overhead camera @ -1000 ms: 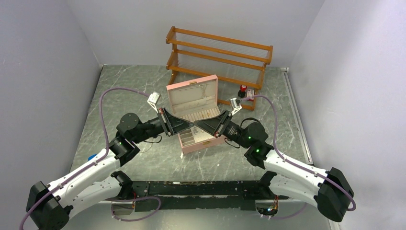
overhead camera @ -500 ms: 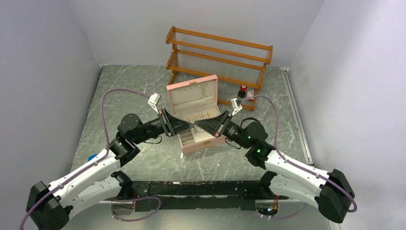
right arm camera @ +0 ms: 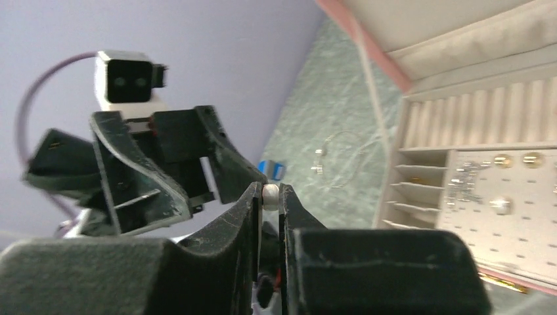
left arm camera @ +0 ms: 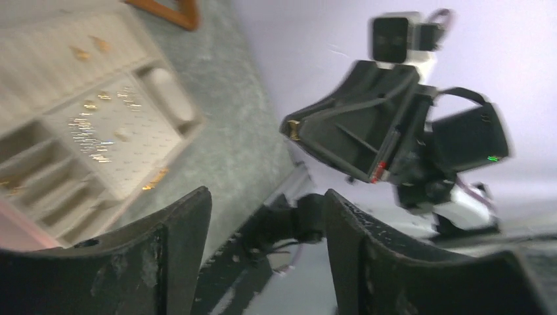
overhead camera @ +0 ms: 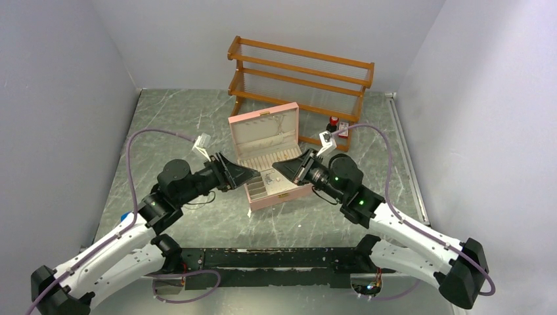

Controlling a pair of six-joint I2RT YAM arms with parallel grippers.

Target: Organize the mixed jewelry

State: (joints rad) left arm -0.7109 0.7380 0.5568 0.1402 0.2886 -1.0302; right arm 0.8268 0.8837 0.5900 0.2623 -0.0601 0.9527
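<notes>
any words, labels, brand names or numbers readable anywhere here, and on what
No text can be read in any view.
small bottle and small box by the wooden rack: any label is too small to read.
pink box: no lettering shows, and the left wrist view of it is blurred.

The grey-green marbled tabletop (overhead camera: 184,118) carries a 2-tier brown wooden rack (overhead camera: 299,75) at its far edge. An open pink jewellery box (overhead camera: 279,190) sits mid-table, with a small red-and-black bottle and a small red-and-white box beside the rack. A thin silvery chain loop (right arm camera: 345,157) lies left of the box, and a small blue object (overhead camera: 125,216) further left.
</notes>
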